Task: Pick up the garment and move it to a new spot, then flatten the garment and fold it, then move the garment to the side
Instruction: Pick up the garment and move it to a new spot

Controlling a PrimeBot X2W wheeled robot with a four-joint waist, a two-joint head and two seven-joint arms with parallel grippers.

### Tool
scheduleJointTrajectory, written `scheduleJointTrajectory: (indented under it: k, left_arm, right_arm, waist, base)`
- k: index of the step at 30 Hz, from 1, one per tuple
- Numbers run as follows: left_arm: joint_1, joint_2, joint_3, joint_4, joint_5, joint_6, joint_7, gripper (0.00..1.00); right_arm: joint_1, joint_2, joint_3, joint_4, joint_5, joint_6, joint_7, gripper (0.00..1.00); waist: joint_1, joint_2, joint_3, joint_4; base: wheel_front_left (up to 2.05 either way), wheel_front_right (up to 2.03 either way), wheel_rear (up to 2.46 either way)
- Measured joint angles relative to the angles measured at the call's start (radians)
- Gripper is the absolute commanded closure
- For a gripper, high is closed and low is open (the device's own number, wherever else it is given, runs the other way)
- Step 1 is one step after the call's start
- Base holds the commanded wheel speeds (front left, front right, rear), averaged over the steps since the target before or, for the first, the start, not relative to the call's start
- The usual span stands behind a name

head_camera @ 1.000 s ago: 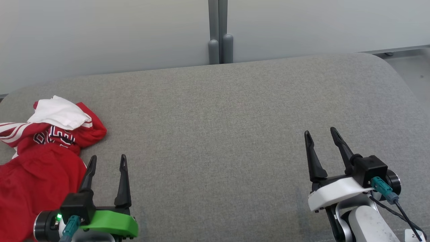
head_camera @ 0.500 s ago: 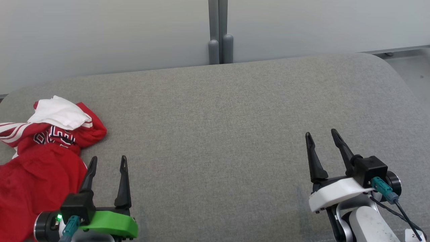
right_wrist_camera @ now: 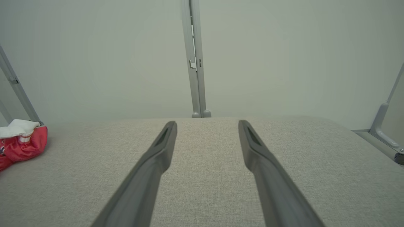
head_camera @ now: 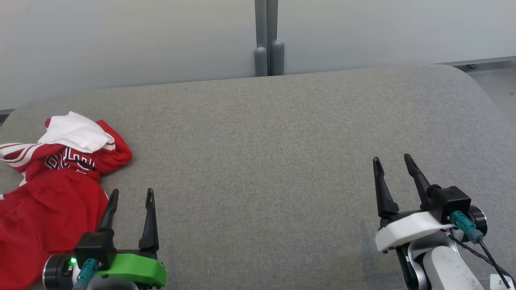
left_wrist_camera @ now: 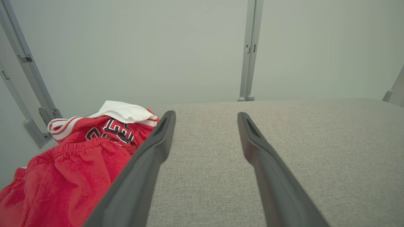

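Red garment (head_camera: 52,201) lies crumpled at lower left of head view on grey cushion (head_camera: 262,161), just beside left gripper (head_camera: 132,191), jaws apart & empty, right gripper (head_camera: 392,158) likewise at lower right; prob. light, soft, floppy, so pinch a bunched fold nr its edge.

Left claw (head_camera: 132,191) has a green base (head_camera: 133,269), right claw (head_camera: 392,158) white.

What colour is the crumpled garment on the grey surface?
The garment is red with white striped trim and a white patch on top; the head view shows it best.
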Motion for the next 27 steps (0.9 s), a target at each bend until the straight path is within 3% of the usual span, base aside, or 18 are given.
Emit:
scheduleJointTrajectory:
  k: [7,27]
  left_arm:
    - [-0.001,-0.001,0.001,0.003,0.004,-0.007,0.000,0.00]
    - [0.004,-0.003,0.026,0.014,0.017,0.015,0.000,0.00]
  right_arm:
    - [0.000,0.000,-0.004,0.000,0.000,0.000,0.000,0.00]
    - [-0.012,0.004,0.058,0.017,-0.009,0.055,0.000,0.00]
  waist:
    - [0.0000,0.0000,0.002,0.033]
    - [-0.0001,0.0000,-0.010,0.277]
  base:
    - [0.00,0.00,0.00]
    - [0.00,0.00,0.00]
